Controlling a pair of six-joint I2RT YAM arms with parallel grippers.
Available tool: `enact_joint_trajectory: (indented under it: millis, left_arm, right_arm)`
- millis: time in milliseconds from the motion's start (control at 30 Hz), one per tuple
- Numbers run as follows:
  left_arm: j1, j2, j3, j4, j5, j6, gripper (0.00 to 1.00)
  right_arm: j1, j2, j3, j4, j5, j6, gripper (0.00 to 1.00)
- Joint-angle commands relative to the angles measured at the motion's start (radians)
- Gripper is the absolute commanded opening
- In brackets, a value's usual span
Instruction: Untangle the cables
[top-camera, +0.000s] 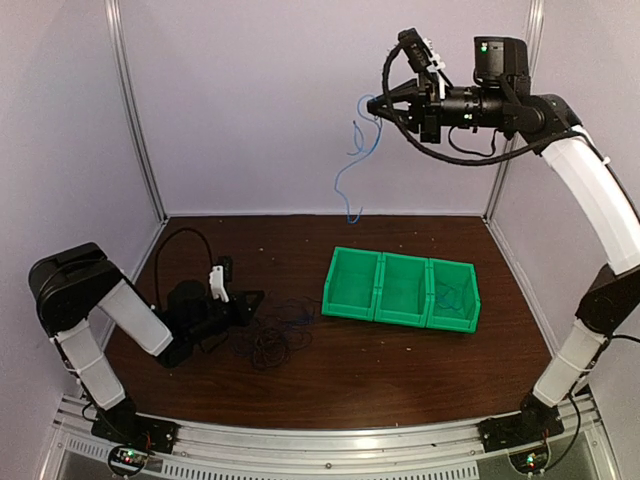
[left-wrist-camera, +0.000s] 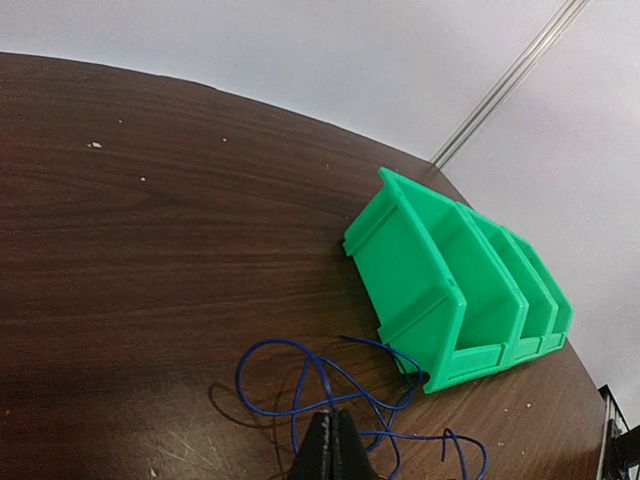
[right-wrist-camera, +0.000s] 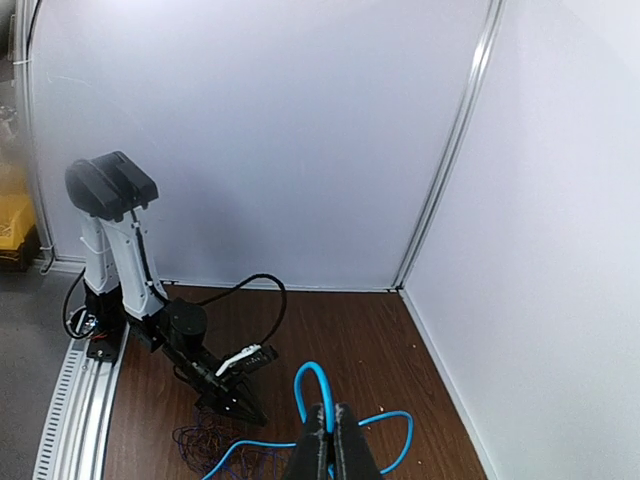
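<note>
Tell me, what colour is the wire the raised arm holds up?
The wire is light blue, clearest in the right wrist view, pinched in the right tool.

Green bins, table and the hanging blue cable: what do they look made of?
Green bins: moulded plastic, smooth with a slight sheen, probably. Table: dark wood or wood-look laminate, grain lines show. Blue cable: thin wire in a smooth plastic-looking sheath, hanging limp.

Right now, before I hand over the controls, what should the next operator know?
Right gripper: raised high, fingers shut on the light blue cable, hanging clear of the table.
Left gripper: low, fingers shut at the thin dark blue wire; grip unclear.
Tangle of thin dark wires lies left of the green three-compartment plastic bin.
Done: light blue cable lifted out. Left: separating the tangle.
</note>
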Motion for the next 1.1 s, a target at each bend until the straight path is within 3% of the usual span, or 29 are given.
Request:
enact_joint_trajectory:
  millis: [0, 33, 200, 300, 667, 1067]
  left_arm:
    - [0.005, -0.084, -0.026, -0.004, 0.016, 0.018, 0.00]
    - [0.005, -0.099, -0.027, -0.007, 0.037, 0.025, 0.01]
    - [0.005, -0.162, 0.002, -0.080, 0.114, 0.065, 0.31]
    - [0.005, -0.209, 0.010, -0.129, 0.111, 0.087, 0.37]
    - [0.005, -0.379, 0.057, -0.368, 0.032, 0.182, 0.45]
    - [0.005, -0.445, 0.058, -0.461, -0.044, 0.217, 0.45]
  right_arm:
    - [-0.101, -0.059, -0.094, 0.004, 0.002, -0.012, 0.01]
    - [-0.124, -0.076, -0.140, 0.008, 0.005, -0.014, 0.01]
    - [-0.250, -0.186, -0.380, 0.038, 0.019, -0.032, 0.00]
    - [-0.318, -0.254, -0.529, 0.047, 0.033, -0.051, 0.00]
    - [-0.551, -0.409, -0.894, 0.005, 0.056, -0.148, 0.00]
    - [-0.581, -0.374, -1.106, 0.029, 0.153, -0.252, 0.00]
